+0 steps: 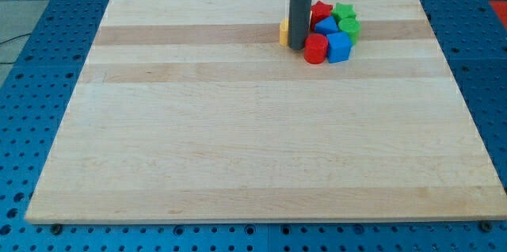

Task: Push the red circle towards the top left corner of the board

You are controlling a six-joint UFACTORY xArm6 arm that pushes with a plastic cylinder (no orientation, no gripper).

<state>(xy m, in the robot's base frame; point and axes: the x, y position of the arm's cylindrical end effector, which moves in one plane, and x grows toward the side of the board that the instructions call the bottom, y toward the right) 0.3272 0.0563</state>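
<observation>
The red circle [315, 48] is a short red cylinder near the view's top, right of the board's middle. My tip [297, 47] stands just to its left, touching or almost touching it. Behind the rod a yellow block [283, 32] shows only partly, so its shape cannot be made out. A blue cube [338, 47] sits against the red circle's right side. Above them lie a blue block [325, 25], a red star [320, 10], a green star [344, 10] and a green block [349, 27], all packed in one cluster.
The wooden board [253, 125] lies on a blue perforated table [32, 70]. The board's top left corner [111, 1] is far to the left of the cluster. The rod rises out of the view's top.
</observation>
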